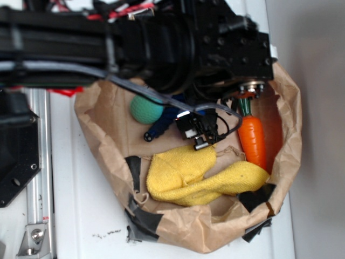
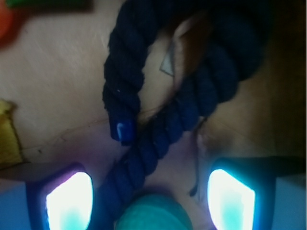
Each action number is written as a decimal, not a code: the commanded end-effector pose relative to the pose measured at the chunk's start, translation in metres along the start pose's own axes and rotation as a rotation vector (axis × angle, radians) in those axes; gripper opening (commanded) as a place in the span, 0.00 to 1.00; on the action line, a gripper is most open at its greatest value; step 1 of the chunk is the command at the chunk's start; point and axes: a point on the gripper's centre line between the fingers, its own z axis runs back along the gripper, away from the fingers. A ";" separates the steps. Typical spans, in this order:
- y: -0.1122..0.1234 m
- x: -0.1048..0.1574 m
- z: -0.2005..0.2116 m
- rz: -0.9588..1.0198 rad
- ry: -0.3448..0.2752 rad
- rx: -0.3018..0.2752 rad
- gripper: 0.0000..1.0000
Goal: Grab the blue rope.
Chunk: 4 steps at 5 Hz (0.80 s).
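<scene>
The blue rope (image 2: 192, 105) is a thick navy twisted cord lying in a loop on the brown paper. One capped end (image 2: 123, 130) rests against its other strand. In the wrist view my gripper (image 2: 151, 196) is open, with its two lit fingertips (image 2: 69, 201) on either side of the lower strand and apart from it. In the exterior view a short piece of the rope (image 1: 161, 124) shows below the black arm (image 1: 161, 43). The arm hides the gripper's fingers there.
A green ball (image 1: 144, 109) lies beside the rope, and in the wrist view (image 2: 153, 213) it sits between the fingers. An orange toy carrot (image 1: 252, 137) and a yellow cloth (image 1: 199, 175) share the crumpled brown paper bag (image 1: 108, 113) with raised walls.
</scene>
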 end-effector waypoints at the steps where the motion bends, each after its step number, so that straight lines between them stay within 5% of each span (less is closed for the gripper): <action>1: 0.012 0.007 0.010 0.025 -0.050 -0.012 1.00; 3: 0.012 0.007 0.010 0.025 -0.050 -0.012 1.00; 4: 0.037 0.002 0.006 0.094 -0.159 0.010 1.00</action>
